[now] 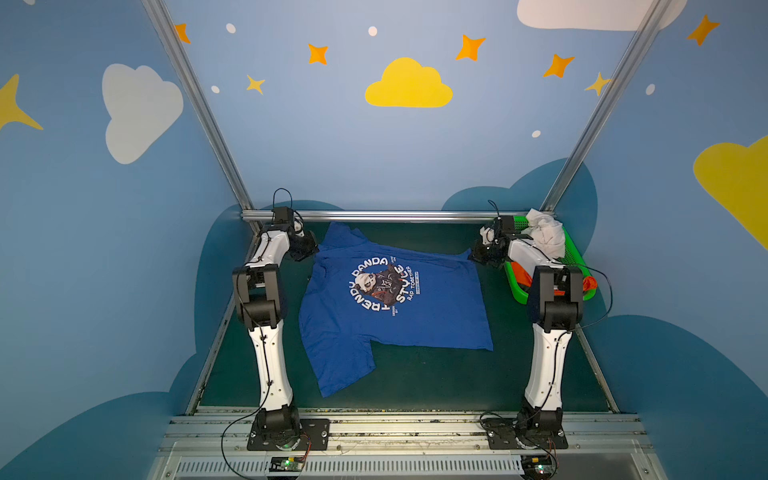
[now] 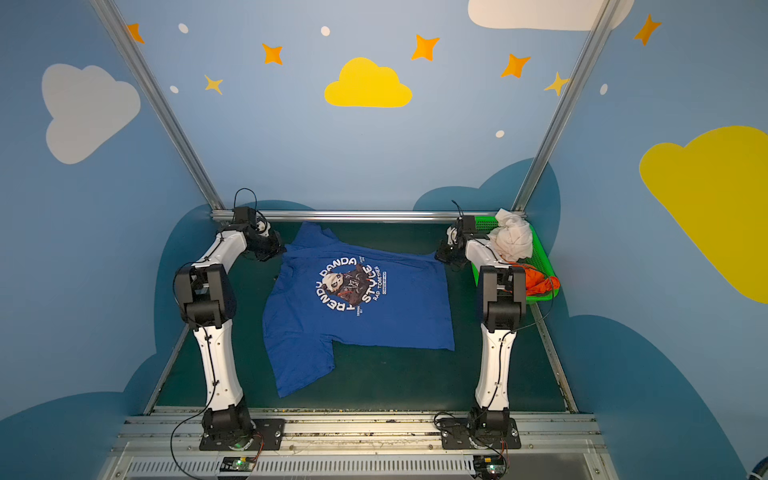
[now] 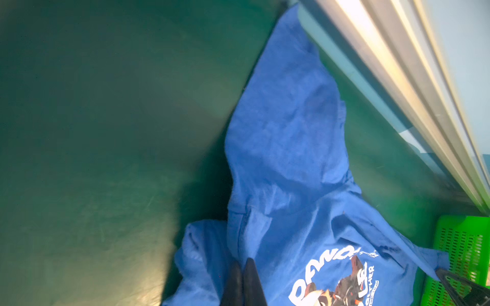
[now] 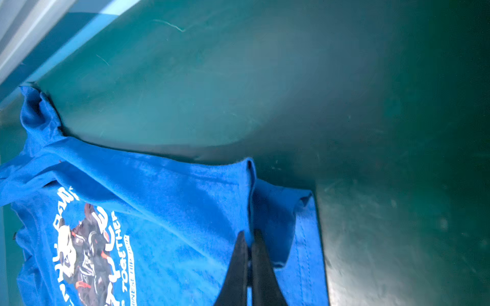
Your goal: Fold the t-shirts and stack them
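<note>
A royal-blue cloth t-shirt (image 1: 415,316) is lying mid-table on a dark green mat (image 1: 436,382); right of it, a green plastic mesh basket (image 1: 577,255) is holding a white cloth shirt (image 1: 546,237) behind an orange cloth shirt (image 2: 540,282).

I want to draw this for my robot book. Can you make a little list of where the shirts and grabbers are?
blue t-shirt: spread print-up on the green table
left gripper: shut on the blue t-shirt's far edge
right gripper: shut on that edge's other end
white t-shirt: bunched in the green basket
orange t-shirt: in the basket, spilling over its rim
folded shirts: none yet
</note>
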Available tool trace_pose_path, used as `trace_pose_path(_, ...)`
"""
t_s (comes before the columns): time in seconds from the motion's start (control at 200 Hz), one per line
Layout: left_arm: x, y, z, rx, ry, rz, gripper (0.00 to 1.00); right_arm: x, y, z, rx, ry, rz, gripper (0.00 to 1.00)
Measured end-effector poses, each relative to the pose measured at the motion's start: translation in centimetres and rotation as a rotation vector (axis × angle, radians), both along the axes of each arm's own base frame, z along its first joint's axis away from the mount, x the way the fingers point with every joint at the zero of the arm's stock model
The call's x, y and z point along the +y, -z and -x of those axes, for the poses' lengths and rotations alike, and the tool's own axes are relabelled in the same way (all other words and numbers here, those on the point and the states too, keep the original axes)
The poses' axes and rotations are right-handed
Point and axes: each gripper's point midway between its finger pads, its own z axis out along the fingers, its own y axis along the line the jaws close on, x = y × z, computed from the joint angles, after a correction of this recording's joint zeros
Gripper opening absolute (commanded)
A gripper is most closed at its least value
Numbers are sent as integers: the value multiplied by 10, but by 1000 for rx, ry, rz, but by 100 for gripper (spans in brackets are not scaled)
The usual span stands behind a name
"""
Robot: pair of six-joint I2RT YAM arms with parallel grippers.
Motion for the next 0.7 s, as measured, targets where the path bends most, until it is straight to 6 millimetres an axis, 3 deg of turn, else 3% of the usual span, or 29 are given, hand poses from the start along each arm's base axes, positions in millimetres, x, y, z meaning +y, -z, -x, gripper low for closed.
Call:
trace_pose_path(0.491, 14, 26, 23, 44, -65, -8, 6, -7, 4, 16, 12, 14, 32, 0)
trace_pose_path(0.556, 15, 27, 24, 51, -72, -17, 17, -7, 4, 16, 13, 13, 32, 7)
trace_pose_path(0.701, 21, 24, 27, 76, -91, -40, 60, -8, 2, 14, 27, 9, 41, 24)
